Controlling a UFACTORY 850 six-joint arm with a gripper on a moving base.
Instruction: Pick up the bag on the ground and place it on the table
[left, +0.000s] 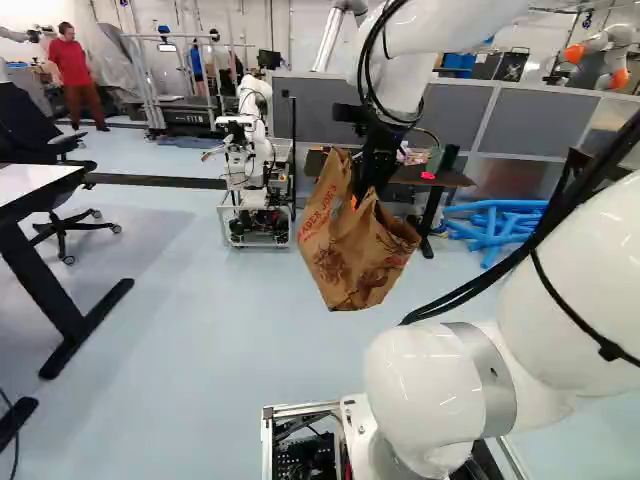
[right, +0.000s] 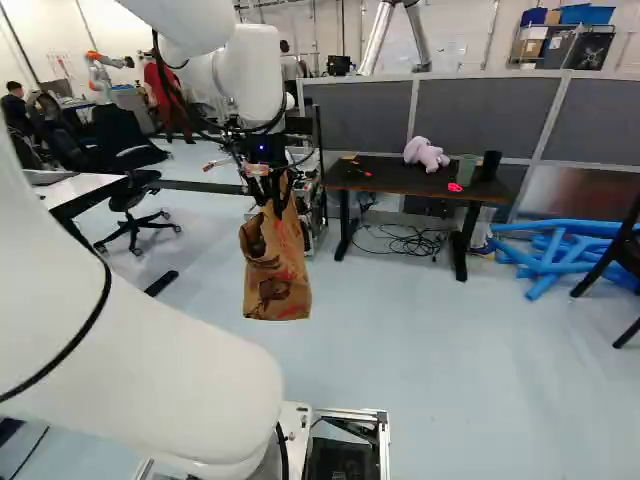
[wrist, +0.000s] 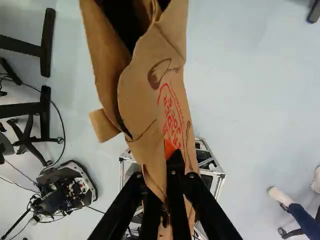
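In the left base view my gripper (left: 357, 196) is up in the air, shut on the upper edge of the brown paper bag (left: 362, 268). The bag hangs tilted above the floor, its mouth partly spread. Seen from the wrist, the gripper (wrist: 170, 156) pinches the paper wall at one side, and the open mouth of the bag (wrist: 146, 82) lies ahead of the fingers. In the right base view a dark table (right: 385, 178) stands beyond the bag and to its right. A white-topped table (left: 32, 186) is at the left of the left base view.
Another robot (left: 252, 150) on a wheeled frame stands behind the bag. The dark table carries a pink plush toy (right: 425, 154), a green cup (right: 467, 169) and a black cup (right: 490, 165). Cables (right: 412, 241) lie beneath it; blue tubes (right: 562, 250) lie beside it. An office chair (right: 130, 190) stands left.
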